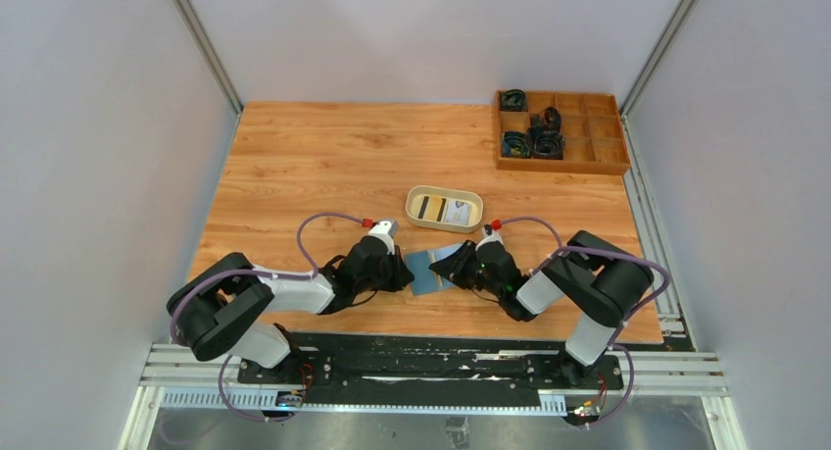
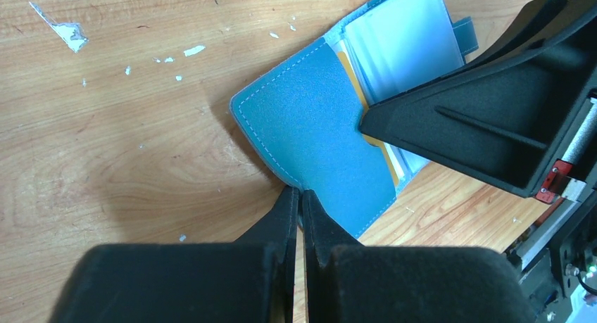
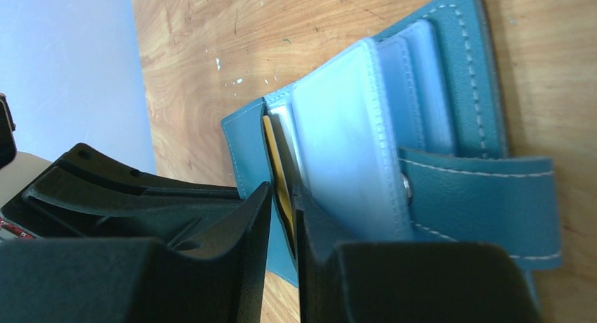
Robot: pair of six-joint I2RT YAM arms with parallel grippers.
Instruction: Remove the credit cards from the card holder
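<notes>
Nearest, the two arms reach inward from their bases at the counter's (image 1: pixel 294 156) near edge and meet at the card holder (image 2: pixel 310 126), which lies open on the wood just in front of them, a little right of centre.

The left end effector (image 2: pixel 300 200) has its fingers drawn almost together, with only a sliver of gap. Their tips pinch the near edge of the holder's teal cover flap, which is raised at an angle off the counter. Under that flap, a tan card (image 3: pixel 276 161) shows as a thin yellow edge, tucked between the cover and a stack of clear sleeves (image 3: pixel 345 147).

The right end effector (image 3: pixel 281 200) comes in from the opposite side. Its fingers are narrowed to a slim slot, and the tan card's edge runs straight between them, but it is still closing on that card. The card sits mostly inside the holder. Beyond the sleeves, the holder's other half lies flat, and its closing tab (image 3: pixel 486 196) is folded across it, with a small stud visible at the tab's inner end.

Farther back, just beyond the holder, a beige oval tray (image 1: pixel 444 189) holds a dark-striped card (image 1: pixel 428 208) and a whitish card (image 1: pixel 458 212), lying side by side.

At the far right corner of the counter, well apart from the rest, stands a wooden box (image 1: pixel 563 166) divided into compartments. Several of them hold dark objects too small to identify.
</notes>
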